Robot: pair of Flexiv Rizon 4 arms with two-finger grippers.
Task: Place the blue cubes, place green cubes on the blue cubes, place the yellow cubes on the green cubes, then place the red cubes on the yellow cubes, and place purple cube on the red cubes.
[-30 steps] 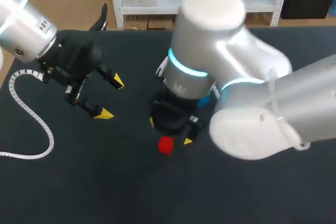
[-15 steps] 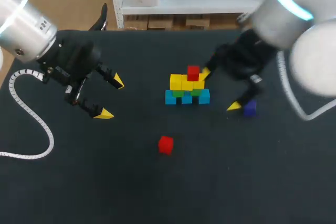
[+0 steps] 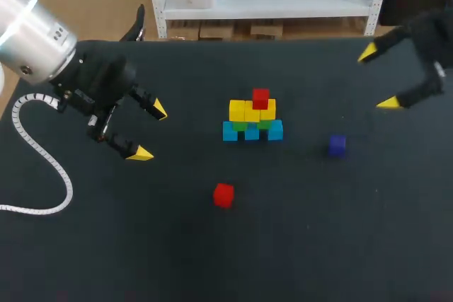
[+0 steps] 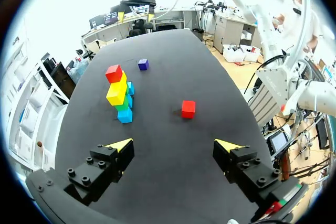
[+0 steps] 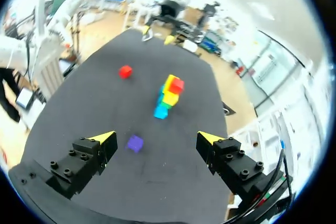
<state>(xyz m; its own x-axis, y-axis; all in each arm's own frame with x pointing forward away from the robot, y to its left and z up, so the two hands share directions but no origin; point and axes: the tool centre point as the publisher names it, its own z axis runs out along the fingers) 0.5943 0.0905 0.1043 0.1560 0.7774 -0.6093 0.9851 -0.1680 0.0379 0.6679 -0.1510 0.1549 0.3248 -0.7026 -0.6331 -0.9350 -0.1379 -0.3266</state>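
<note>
Nearest on the worktop (image 3: 141, 259) lies the loose red cube (image 3: 223, 194), alone and well apart from everything else. Farther back and to the right sits the purple cube (image 3: 337, 145), near the stack (image 3: 252, 122) but not touching it. The stack stands at mid-worktop, with blue cubes (image 3: 230, 131) along the bottom, green cubes (image 3: 241, 126) on them, yellow cubes (image 3: 253, 112) above, and one placed red cube (image 3: 260, 97) on top. The left hand (image 3: 150, 131) hangs off to the stack's left, fingers spread wide and holding nothing. The right hand (image 3: 378, 78) hangs at the far right, likewise spread and empty.

The step in hand looks to be the second red cube, which belongs on the yellow layer beside the placed one; the purple cube comes after. The left hand seems better placed, since the loose red cube lies ahead of its fingers in the left wrist view. Come straight down over it, square the fingers to two flat faces and pinch low. At the stack, approach from above, set it flush without nudging its neighbour, and open before lifting. A sideways push could topple the stack.
</note>
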